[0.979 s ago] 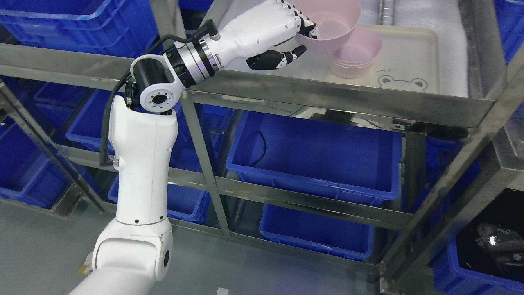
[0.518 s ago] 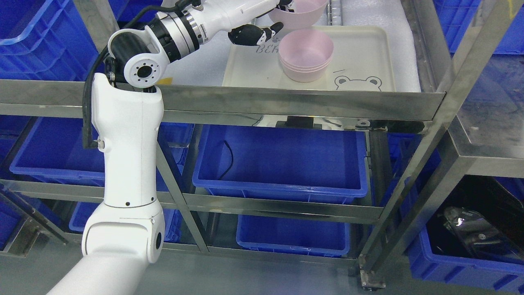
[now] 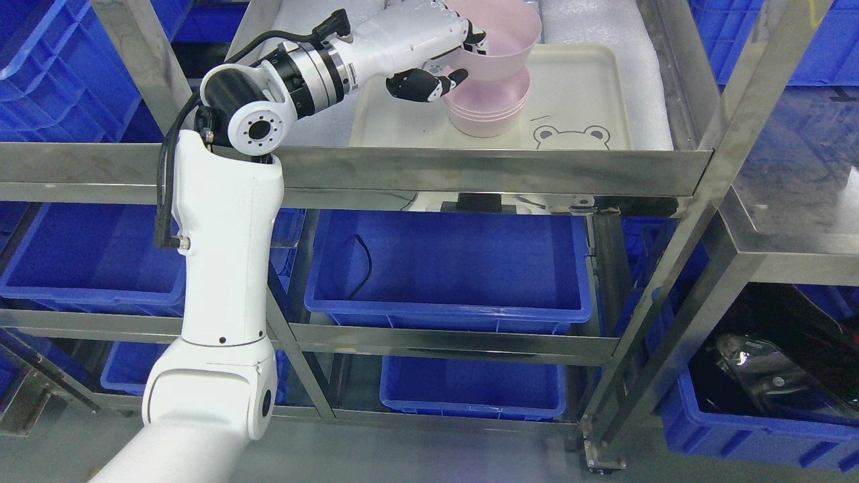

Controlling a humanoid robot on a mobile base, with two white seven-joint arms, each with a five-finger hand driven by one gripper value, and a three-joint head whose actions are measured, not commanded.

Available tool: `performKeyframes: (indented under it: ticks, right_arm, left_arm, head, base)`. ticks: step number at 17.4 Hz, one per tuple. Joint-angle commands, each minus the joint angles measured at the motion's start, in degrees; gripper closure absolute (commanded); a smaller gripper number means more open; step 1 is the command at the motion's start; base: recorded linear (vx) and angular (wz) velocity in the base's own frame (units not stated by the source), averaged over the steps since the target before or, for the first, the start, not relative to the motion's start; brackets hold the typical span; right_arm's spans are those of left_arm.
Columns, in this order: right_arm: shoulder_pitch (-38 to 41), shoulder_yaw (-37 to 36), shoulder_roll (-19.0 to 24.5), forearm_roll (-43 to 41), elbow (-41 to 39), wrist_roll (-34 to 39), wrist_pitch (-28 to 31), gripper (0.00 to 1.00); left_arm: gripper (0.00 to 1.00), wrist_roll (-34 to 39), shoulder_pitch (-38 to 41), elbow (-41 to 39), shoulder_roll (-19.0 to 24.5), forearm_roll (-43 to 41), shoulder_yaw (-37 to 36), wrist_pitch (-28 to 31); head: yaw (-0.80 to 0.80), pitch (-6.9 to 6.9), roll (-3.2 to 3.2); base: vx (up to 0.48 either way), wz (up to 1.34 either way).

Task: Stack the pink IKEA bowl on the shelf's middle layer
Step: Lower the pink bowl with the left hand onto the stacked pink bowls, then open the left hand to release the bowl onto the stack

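My left hand [image 3: 451, 59] is shut on a pink bowl [image 3: 504, 47], pinching its near rim between fingers inside and thumb outside. The bowl hangs tilted just above a stack of pink bowls [image 3: 488, 107], overlapping its top. The stack stands on a cream tray [image 3: 590, 87] with a bear drawing, on the steel shelf [image 3: 470, 171]. The white left arm rises from the lower left. The right arm does not show.
Steel posts [image 3: 704, 194] frame the shelf on the right and left. Below the shelf sit blue bins [image 3: 449, 268], one holding a black cable. More blue bins stand at the left and right edges. White foam padding lies under the tray.
The camera has shifted, so the whole picture moved. Against the tray, my left hand has carried the held bowl down and over the stack, from beside and above it.
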Motion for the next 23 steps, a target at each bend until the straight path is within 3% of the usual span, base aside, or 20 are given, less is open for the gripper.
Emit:
performKeyframes:
  ticks: [1, 18, 21, 23]
  right_arm:
    - [1.32, 0.01, -1.00, 0.01, -1.00, 0.02, 0.02, 0.00]
    - [1.32, 0.01, -1.00, 0.01, -1.00, 0.02, 0.02, 0.00]
    - [1.32, 0.01, -1.00, 0.01, -1.00, 0.02, 0.02, 0.00]
    - [1.32, 0.01, -1.00, 0.01, -1.00, 0.02, 0.02, 0.00]
  left_arm:
    - [0.94, -0.03, 0.01, 2.90, 0.16, -3.09, 0.43, 0.03]
    - [0.90, 1.20, -2.54, 11.86, 0.16, -3.45, -1.94, -0.23]
    - [0.82, 1.20, -2.54, 11.95, 0.16, -3.45, -2.64, -0.32]
    - [0.64, 1.64, -2.45, 11.95, 0.16, -3.53, -2.56, -0.49]
  head:
    - [0.00, 0.00, 0.00]
    - [0.00, 0.00, 0.00]
    - [0.00, 0.00, 0.00]
    - [0.00, 0.00, 0.00]
  base:
    - [0.000, 0.00]
    - [0.000, 0.00]
    - [0.000, 0.00]
    - [0.000, 0.00]
